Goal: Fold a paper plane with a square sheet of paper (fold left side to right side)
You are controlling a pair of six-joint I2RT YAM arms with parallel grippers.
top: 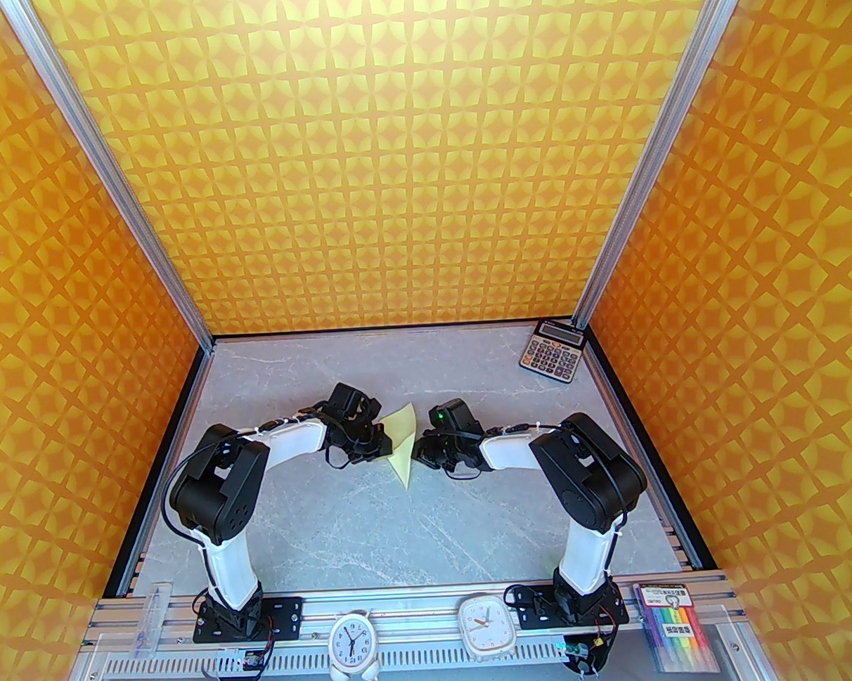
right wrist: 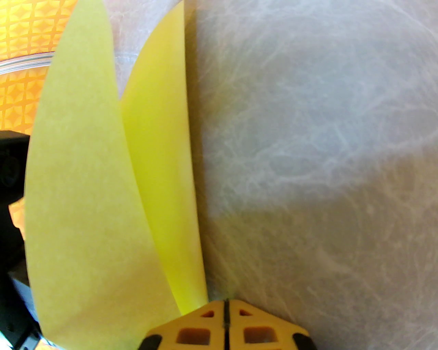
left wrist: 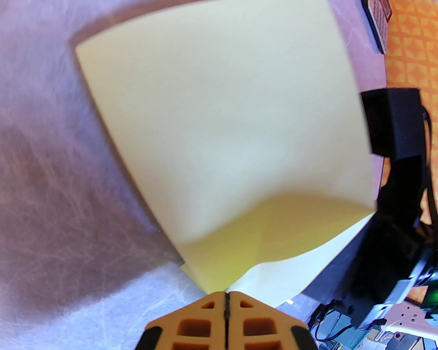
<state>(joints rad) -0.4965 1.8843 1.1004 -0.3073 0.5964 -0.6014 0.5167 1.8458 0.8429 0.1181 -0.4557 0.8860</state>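
Note:
The square sheet of paper (top: 404, 438) is pale yellow and stands off the table between the two grippers, bent over on itself into two loose curved layers. My left gripper (top: 382, 443) is at its left edge. In the left wrist view the fingers (left wrist: 226, 296) are shut with the sheet (left wrist: 222, 119) running into the seam at their tips. My right gripper (top: 420, 453) is at the sheet's right side. In the right wrist view it (right wrist: 226, 302) is shut, and both layers (right wrist: 85, 205) rise from its tips. The paper plane is not yet folded.
A grey calculator (top: 551, 351) lies at the far right corner of the marble-grey table (top: 335, 519). A pack of coloured markers (top: 674, 634) and two small clocks (top: 351, 645) sit on the near rail. Orange patterned walls enclose three sides.

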